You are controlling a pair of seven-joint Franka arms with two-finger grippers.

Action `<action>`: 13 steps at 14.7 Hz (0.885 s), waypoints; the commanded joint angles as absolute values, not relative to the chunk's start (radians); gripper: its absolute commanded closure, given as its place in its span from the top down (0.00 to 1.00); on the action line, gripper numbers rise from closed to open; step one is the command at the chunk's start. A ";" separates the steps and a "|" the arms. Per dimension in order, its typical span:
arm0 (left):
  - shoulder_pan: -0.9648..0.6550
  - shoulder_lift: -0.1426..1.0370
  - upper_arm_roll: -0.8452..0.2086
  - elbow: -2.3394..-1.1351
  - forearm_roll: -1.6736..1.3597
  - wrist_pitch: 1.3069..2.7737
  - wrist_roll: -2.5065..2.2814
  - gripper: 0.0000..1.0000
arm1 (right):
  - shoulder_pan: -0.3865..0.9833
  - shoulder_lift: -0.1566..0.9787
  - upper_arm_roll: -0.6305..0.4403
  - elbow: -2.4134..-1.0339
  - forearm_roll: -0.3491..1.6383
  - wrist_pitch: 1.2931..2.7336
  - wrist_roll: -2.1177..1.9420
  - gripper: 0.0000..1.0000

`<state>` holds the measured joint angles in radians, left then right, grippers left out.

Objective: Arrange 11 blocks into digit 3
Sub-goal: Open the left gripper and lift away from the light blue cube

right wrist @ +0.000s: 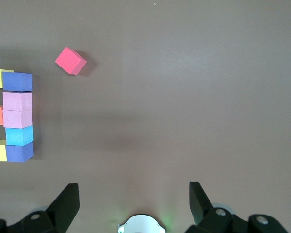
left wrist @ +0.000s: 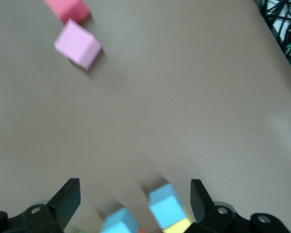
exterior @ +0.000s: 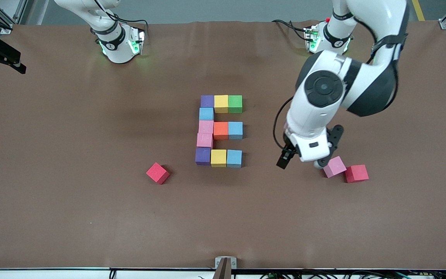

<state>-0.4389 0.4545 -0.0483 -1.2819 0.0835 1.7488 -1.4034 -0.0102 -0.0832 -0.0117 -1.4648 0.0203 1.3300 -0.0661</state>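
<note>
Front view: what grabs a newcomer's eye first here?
The block figure at the table's middle: eleven coloured cubes in three rows joined by a column at the right arm's end. Next, the left arm's bulk, its open left claw empty, high above the table, in this view beside a loose pink cube that touches a red cube at the left arm's end. A second red cube sits alone nearer the camera than the figure; the right claw waits open, high above the table.

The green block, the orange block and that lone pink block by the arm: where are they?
green block [exterior: 235,103], front view, top face.
orange block [exterior: 220,129], front view, top face.
lone pink block [exterior: 335,166], front view, top face.
</note>
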 commanded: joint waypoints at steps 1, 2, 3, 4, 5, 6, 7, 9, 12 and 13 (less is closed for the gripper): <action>-0.318 0.332 -0.057 -1.313 0.086 1.656 -1.101 1.00 | -0.011 -0.106 -0.014 -1.485 0.028 1.335 -0.074 1.00; -0.272 0.304 -0.060 -1.312 0.084 1.622 -0.981 1.00 | -0.011 -0.106 -0.014 -1.485 0.028 1.335 -0.074 1.00; -0.234 0.282 -0.060 -1.312 0.075 1.594 -0.878 1.00 | -0.011 -0.106 -0.014 -1.485 0.025 1.333 -0.074 1.00; -0.195 0.261 -0.060 -1.312 0.055 1.557 -0.771 1.00 | -0.009 -0.106 -0.014 -1.485 0.025 1.333 -0.074 1.00; -0.161 0.238 -0.060 -1.313 0.049 1.533 -0.658 1.00 | -0.009 -0.106 -0.014 -1.485 0.025 1.333 -0.074 1.00; -0.126 0.215 -0.057 -1.324 0.037 1.526 -0.562 1.00 | -0.011 -0.106 -0.014 -1.485 0.025 1.333 -0.075 1.00; -0.095 0.181 -0.058 -1.350 0.031 1.505 -0.478 1.00 | -0.009 -0.106 -0.014 -1.485 0.025 1.333 -0.074 1.00; -0.060 0.097 -0.058 -1.438 0.023 1.496 -0.387 1.00 | -0.009 -0.106 -0.012 -1.485 0.023 1.330 -0.074 1.00; 0.011 -0.014 -0.058 -1.548 0.009 1.496 -0.237 1.00 | -0.011 -0.106 -0.014 -1.486 0.021 1.328 -0.074 1.00; 0.017 -0.056 -0.055 -1.602 0.005 1.499 -0.198 1.00 | -0.011 -0.106 -0.014 -1.486 0.020 1.328 -0.074 1.00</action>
